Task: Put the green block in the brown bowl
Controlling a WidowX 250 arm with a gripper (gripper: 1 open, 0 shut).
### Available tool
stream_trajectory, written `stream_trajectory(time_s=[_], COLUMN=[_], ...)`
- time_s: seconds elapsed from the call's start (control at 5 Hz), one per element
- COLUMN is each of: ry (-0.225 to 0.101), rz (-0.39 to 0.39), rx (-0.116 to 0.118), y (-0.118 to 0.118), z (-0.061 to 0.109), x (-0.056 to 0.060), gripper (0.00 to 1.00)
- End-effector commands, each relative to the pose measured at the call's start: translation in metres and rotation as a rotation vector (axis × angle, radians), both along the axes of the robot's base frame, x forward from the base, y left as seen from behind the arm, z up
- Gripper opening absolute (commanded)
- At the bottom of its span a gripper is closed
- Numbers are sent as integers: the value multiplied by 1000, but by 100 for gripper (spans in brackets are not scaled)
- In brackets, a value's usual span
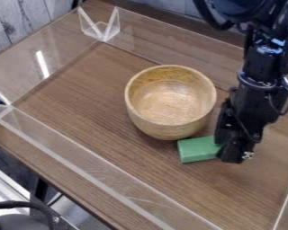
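Note:
The green block [196, 150] lies flat on the wooden table just in front of the brown bowl [171, 99], close to its right side. My gripper [234, 148] points straight down over the block's right end, its black fingers [227, 142] lowered around that end and hiding it. The gap between the fingers does not show, so I cannot tell whether they press on the block. The bowl stands upright with nothing in it.
Clear acrylic walls [62, 144] fence the table on the left and front sides. A small clear acrylic stand [100, 24] sits at the far back. The black arm [265, 72] rises just right of the bowl.

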State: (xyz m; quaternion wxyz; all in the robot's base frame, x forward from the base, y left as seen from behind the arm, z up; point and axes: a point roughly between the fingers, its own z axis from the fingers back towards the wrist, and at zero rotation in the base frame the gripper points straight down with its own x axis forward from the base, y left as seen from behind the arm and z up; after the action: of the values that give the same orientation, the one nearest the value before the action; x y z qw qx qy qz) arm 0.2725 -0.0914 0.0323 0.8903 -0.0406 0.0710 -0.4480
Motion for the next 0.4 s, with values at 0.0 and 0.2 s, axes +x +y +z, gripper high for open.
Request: stream_trajectory(time_s=[0.0, 0.2], ry=[-5, 10], rz=[-15, -21], rx=[-32, -48], y=[-3, -7], z=[-16, -24], x=[6, 7], gripper=[100, 100])
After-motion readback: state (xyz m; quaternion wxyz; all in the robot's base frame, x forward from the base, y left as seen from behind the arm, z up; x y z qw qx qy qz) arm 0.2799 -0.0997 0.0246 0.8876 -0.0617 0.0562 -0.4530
